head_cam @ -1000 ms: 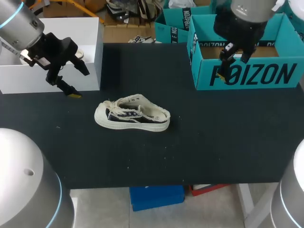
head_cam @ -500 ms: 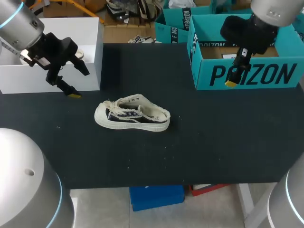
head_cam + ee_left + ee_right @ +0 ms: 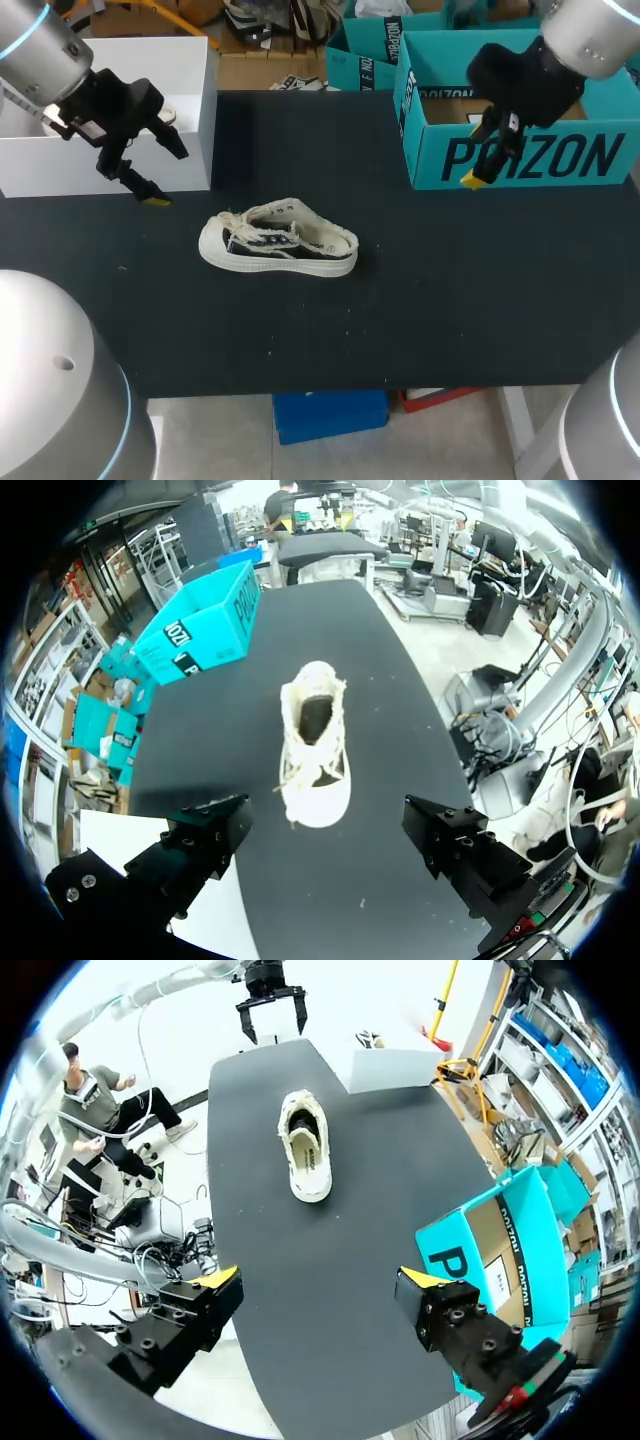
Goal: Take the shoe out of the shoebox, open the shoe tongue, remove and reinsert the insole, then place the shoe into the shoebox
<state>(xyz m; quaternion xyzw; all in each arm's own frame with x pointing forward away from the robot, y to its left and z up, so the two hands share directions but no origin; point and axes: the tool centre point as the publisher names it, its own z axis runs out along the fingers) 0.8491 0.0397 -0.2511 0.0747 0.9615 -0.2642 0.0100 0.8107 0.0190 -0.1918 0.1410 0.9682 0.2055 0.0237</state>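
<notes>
Shoe (image 3: 278, 240): low-cut and pale, with a cream fabric upper frayed at its edges, a dark side panel and a smooth off-white rubber sole. It sits upright on its sole near the middle of the table, outside the shoebox and well apart from both tools.
Shoe opening (image 3: 315, 712): a dark oval in the left wrist view. Loose laces lie slack over the front, and whether an insole lies inside cannot be told.
Table (image 3: 450, 300): a flat, matte black surface.
Shoebox (image 3: 540, 155): teal cardboard with straight walls and a brown inner face, open at the top, on the table's far right. Its front is partly covered by the right arm, its right end is cut off in the head view, and its floor is hidden.
White box (image 3: 110, 110): plain with smooth walls, at the table's far left. It is partly covered by the left arm.
Left tool (image 3: 168, 175): black fingers with yellow tips, spread wide and pinching nothing, above the table in front of the white box. In its own view the shoe's toe lies ahead of the gap.
Right tool (image 3: 482, 150): fingers spread and holding nothing, in front of the shoebox's front wall. One yellow tip shows plainly and the other is hard to make out against the dark arm.
</notes>
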